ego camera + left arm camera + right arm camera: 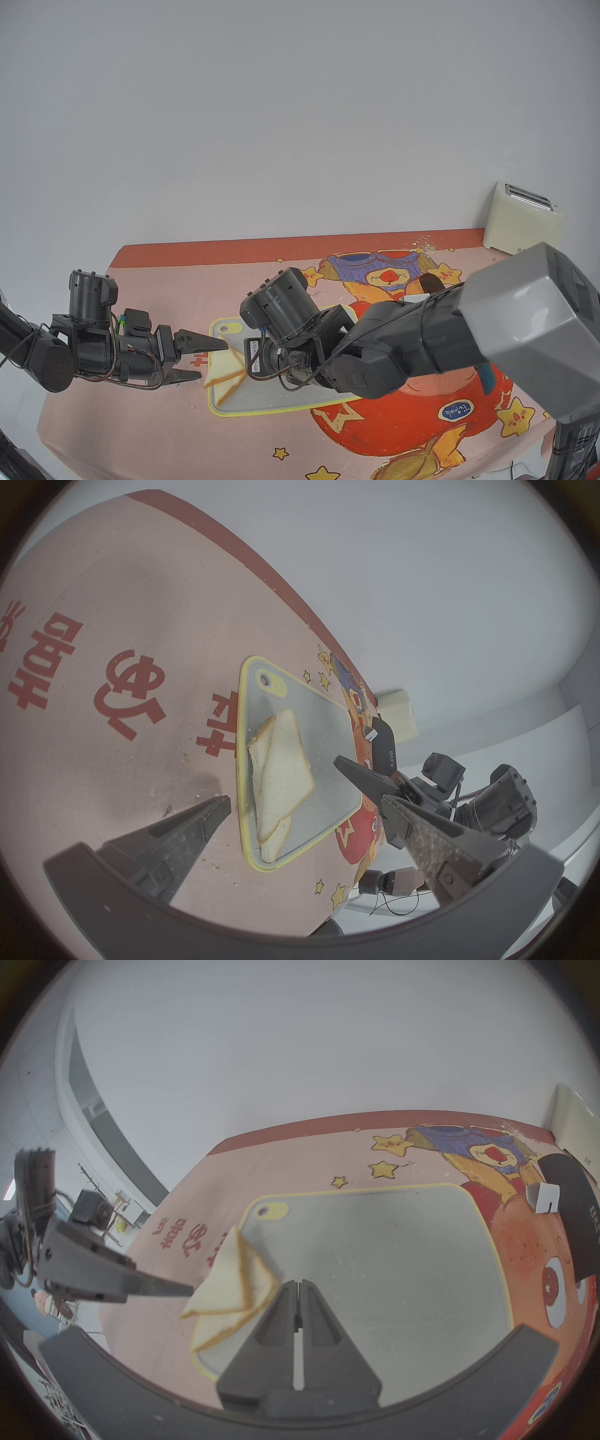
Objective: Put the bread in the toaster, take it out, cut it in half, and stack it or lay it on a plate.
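Fingers of our left gripper (212, 359) stand wide apart and empty, tips right at the outer edge of the bread halves (284, 774) (contact we cannot tell). Those two triangles lie overlapped at the left rim of the cutting board (387, 1254). Our left arm is held low and level over the left side of the table (156, 281). Our right gripper (299, 1286) hangs over the board, jaws pressed together on nothing, pointing toward the bread. Bare board stretches rightward; the toaster (522, 219) stands well apart at the far right corner.
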You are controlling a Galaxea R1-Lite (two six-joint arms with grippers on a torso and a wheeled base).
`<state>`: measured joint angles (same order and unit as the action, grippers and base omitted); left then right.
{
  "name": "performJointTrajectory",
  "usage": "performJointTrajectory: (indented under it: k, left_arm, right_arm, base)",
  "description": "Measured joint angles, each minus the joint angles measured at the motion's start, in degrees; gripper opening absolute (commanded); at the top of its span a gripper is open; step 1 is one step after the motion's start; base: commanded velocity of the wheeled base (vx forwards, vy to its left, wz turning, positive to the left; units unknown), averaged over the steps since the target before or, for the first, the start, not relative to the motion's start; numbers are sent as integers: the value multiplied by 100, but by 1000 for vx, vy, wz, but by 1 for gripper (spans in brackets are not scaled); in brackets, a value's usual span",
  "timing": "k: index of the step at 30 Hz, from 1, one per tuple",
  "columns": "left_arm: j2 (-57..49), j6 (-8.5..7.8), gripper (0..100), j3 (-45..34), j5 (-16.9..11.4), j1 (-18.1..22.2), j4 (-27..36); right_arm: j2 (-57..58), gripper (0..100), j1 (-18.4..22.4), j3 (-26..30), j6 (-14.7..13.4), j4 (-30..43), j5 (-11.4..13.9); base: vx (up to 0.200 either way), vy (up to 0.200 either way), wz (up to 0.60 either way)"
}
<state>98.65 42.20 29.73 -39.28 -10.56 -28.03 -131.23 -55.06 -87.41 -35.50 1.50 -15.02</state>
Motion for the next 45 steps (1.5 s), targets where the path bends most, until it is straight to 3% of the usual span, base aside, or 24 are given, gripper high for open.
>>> performJointTrajectory:
  k: [33,45]
  left_arm:
    - [67,-6,100,-11,1,-29,9]
    - [72,-4,100,-16,-10,-38,9]
  right_arm:
    - [-236,0,-500,-611,-49,79,5]
    - [-229,0,-268,-567,-76,350,-60]
  base:
    - [0,0,0]
    - [0,0,0]
